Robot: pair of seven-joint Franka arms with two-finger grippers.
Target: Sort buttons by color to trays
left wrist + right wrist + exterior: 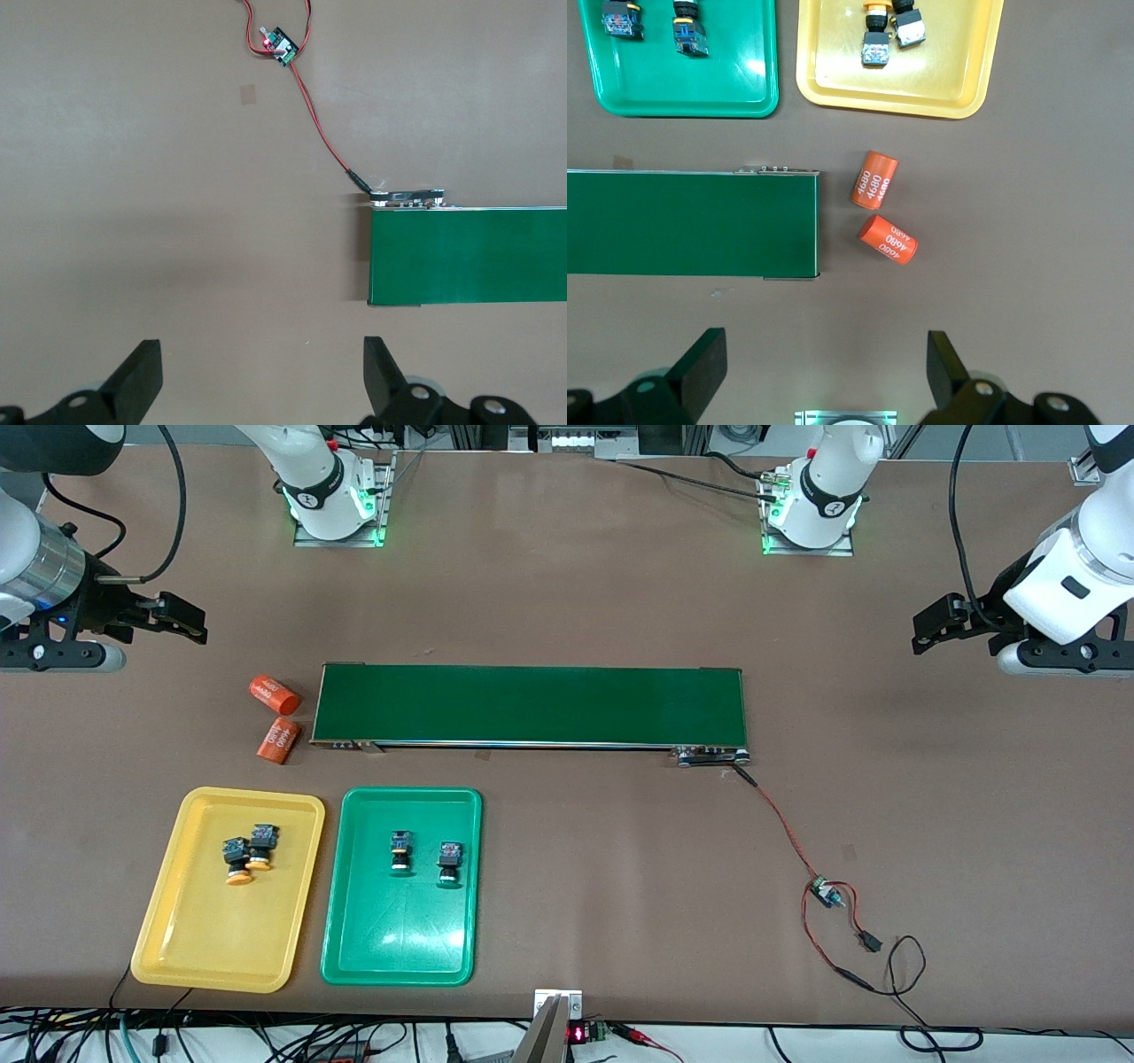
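Buttons are all in trays, you can check: two orange-capped buttons (245, 853) lie touching each other in the yellow tray (168, 948), toward its edge nearest the belt, and two green-capped buttons (425, 856) lie slightly apart in the green tray (399, 957), also in the half nearest the belt. You'll see the trays side by side near the bench's front-camera edge, at the right arm's end, with the yellow one closer to that end. Belt (532, 704) runs lengthwise along the middle of the bench, with nothing on it. Two orange cylinders (276, 717) printed "4680" lie on the bench just beside the belt's end at the right arm's end, close together. At the belt's other end a red wire (780, 815) leads to a small board (824, 890) lying nearer the front camera. Left gripper (926, 631) hangs over bare bench off the belt's end at the left arm's end, fingers fully apart, holding nothing. Right gripper (190, 622) hangs over bare bench near the right arm's end edge, up past the cylinders toward the bases, fingers spread wide too, nothing between them. You have both arms waiting clear of the trays.
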